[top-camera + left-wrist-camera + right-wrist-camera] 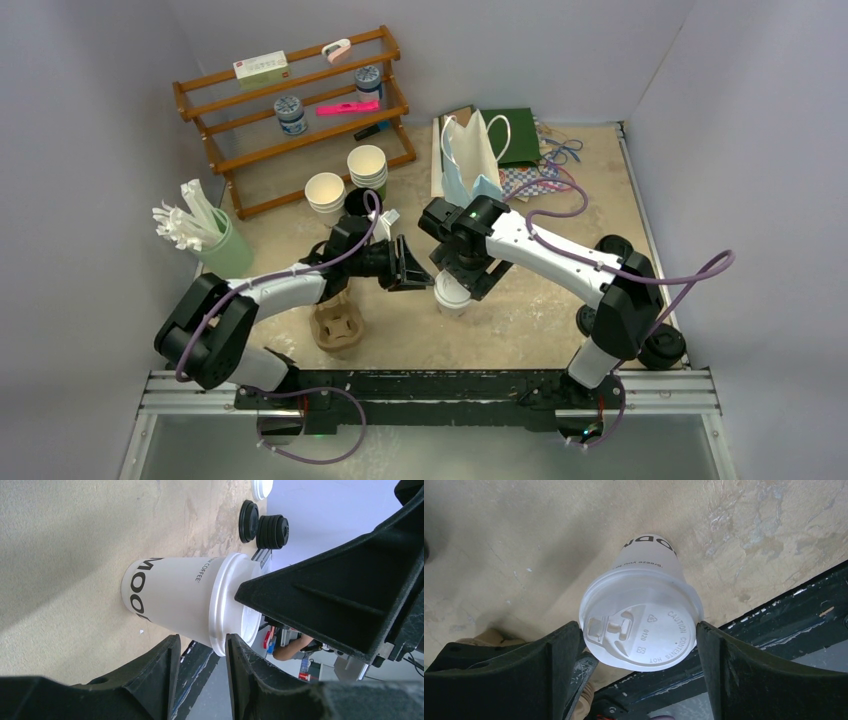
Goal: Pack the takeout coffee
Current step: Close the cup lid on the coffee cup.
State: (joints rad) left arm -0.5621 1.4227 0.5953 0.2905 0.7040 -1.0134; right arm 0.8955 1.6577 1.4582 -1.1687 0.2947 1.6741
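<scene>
Squarely the right gripper (640, 630) straddles the white cup (646, 562) at its lid, jaws wide at the rim; whether they pinch it I cannot tell. The cup stands upright at centre frame. The left gripper (200, 652), half open and empty, sits beside it, with a brown carrier (337, 325) at lower left.

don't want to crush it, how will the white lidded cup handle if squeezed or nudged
The cup looks like thin paper, so it likely dents under a hard squeeze. Its lid is smooth plastic, possibly slippery. Narrow base, wider top: it may tip if nudged high.
</scene>
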